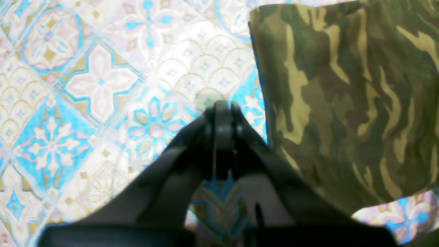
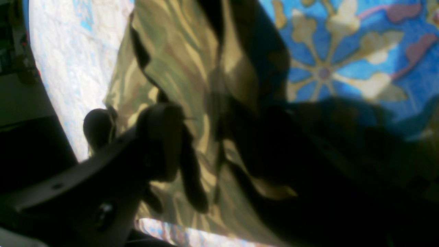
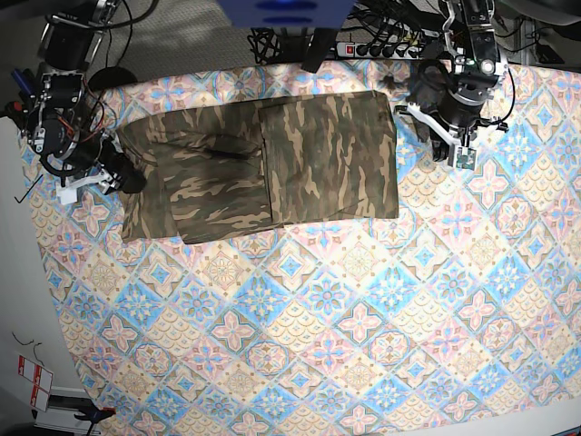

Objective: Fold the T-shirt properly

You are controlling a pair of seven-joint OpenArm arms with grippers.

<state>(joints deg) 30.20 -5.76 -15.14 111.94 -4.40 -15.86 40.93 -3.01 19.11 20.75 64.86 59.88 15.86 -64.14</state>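
The camouflage T-shirt [image 3: 263,168] lies flat at the back of the table, its right part folded over the middle. My left gripper [image 1: 223,106] is shut and empty over the tablecloth, just left of the shirt's edge [image 1: 346,103]. In the base view it [image 3: 420,91] sits just off the shirt's right edge. My right gripper [image 3: 127,179] is at the shirt's left edge. In the right wrist view its dark fingers [image 2: 161,137] are against the shirt [image 2: 178,58], which is bunched close to the camera. That view is too dark to show the grip.
The blue-pink-cream tiled tablecloth [image 3: 363,318] covers the table. A power strip and cables [image 3: 381,45] lie beyond the left edge, near the front. The table's left edge runs close to my right arm [image 3: 64,127].
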